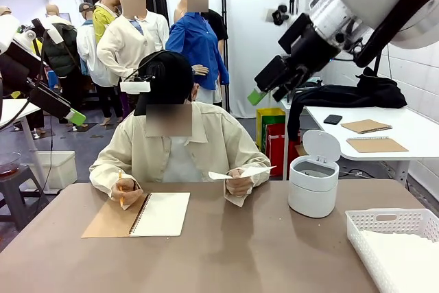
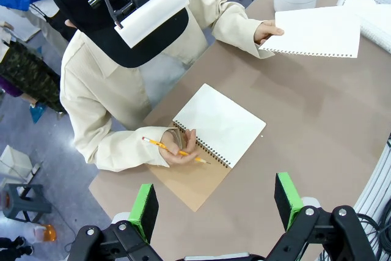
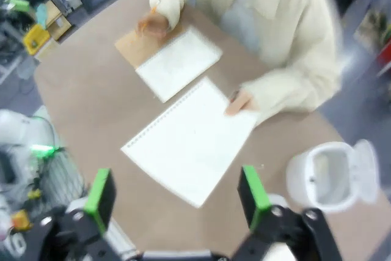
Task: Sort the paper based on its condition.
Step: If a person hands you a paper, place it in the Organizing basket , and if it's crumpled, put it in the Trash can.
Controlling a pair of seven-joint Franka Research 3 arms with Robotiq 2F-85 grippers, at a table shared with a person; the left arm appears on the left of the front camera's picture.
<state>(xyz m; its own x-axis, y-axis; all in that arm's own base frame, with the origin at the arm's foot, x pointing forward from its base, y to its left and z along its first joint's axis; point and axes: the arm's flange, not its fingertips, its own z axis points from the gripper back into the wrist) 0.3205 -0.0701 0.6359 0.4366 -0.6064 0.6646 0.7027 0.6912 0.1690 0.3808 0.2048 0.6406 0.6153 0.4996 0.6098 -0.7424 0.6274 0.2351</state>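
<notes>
The person across the table holds one flat white sheet of paper [image 1: 241, 171] by its edge, just above the tabletop. The left wrist view shows the paper [image 2: 317, 32] with a row of binding holes along one side. In the right wrist view the paper [image 3: 192, 139] lies below my right gripper [image 3: 177, 195], whose jaws stand wide open and empty. My left gripper [image 2: 217, 203] is also open and empty, high over the table's near left part. Seen from the front, the left gripper [image 1: 77, 118] and right gripper [image 1: 257, 96] both hang high, well clear of the table.
An open spiral notebook [image 1: 154, 214] with a brown cover lies before the person, whose other hand [image 1: 123, 193] holds a pencil. A small white lidded bin [image 1: 314, 186], lid up, stands at the right. A white slotted basket [image 1: 391, 221] sits at the near right corner.
</notes>
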